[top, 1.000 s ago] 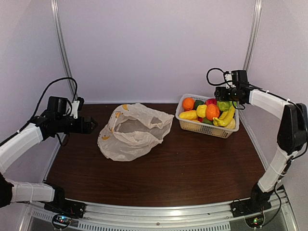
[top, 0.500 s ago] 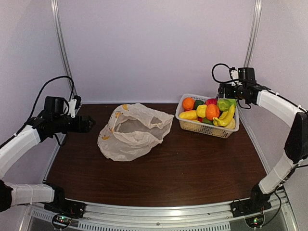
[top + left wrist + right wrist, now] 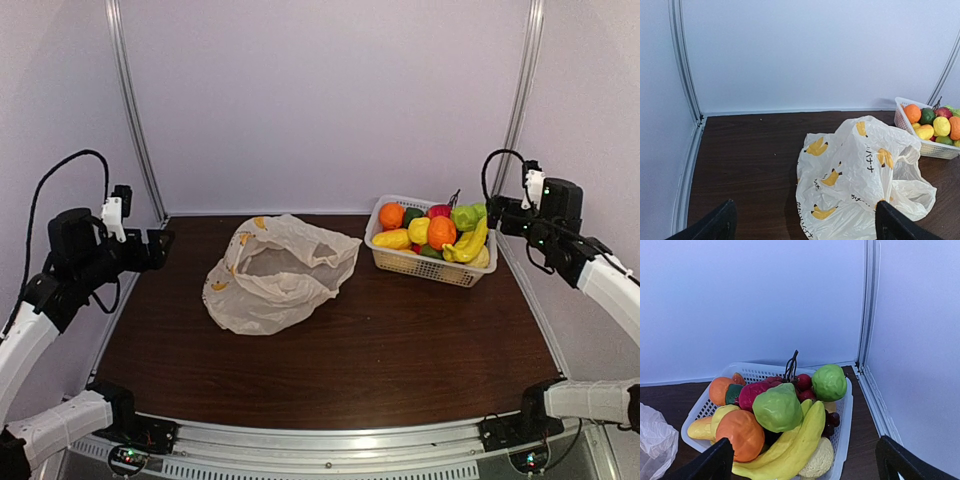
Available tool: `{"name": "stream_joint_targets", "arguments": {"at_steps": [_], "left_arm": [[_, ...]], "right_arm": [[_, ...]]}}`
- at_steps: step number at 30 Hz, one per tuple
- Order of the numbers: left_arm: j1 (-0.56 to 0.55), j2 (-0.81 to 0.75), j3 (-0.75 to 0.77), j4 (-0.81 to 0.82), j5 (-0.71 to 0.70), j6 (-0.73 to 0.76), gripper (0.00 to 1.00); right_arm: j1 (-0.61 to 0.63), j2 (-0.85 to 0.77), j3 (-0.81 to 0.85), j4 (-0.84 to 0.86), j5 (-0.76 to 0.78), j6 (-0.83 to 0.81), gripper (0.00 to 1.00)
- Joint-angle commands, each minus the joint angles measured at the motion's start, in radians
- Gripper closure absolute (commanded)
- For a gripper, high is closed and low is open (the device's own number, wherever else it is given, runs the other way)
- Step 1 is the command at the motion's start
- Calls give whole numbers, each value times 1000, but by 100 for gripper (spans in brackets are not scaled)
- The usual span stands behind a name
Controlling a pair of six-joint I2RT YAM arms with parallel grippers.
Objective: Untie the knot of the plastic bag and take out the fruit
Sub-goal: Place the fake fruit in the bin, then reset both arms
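Observation:
The cream plastic bag [image 3: 280, 275] lies slack on the dark table left of centre, its mouth gaping open; no knot shows on it. It also shows in the left wrist view [image 3: 860, 175], with yellow banana prints. The fruit [image 3: 440, 232] is piled in the white lattice basket [image 3: 425, 265]: a banana bunch [image 3: 800, 440], orange, green, yellow and red pieces. My left gripper [image 3: 160, 240] is open and empty, well left of the bag [image 3: 805, 222]. My right gripper [image 3: 500, 208] is open and empty, right of the basket [image 3: 802, 460].
Dark grapes [image 3: 830, 422] lie among the fruit in the basket. Metal corner posts [image 3: 135, 110] stand at the back left and back right [image 3: 520, 90]. White walls close in the table on three sides.
Both arms have drawn back outward: the left gripper moved left away from the bag, the right gripper moved right away from the basket. The bag and fruit have not moved.

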Motion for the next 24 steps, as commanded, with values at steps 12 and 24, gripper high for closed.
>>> {"name": "stream_joint_targets", "arguments": {"at_steps": [12,24], "left_arm": [[8,-85,-43,47,-87,25,2],[8,-86,-39,41,-96,25,2]], "right_arm": [[-6,-415,-431,204,110,24,0],[-6,-486,-463,156,115,17,0]]}}
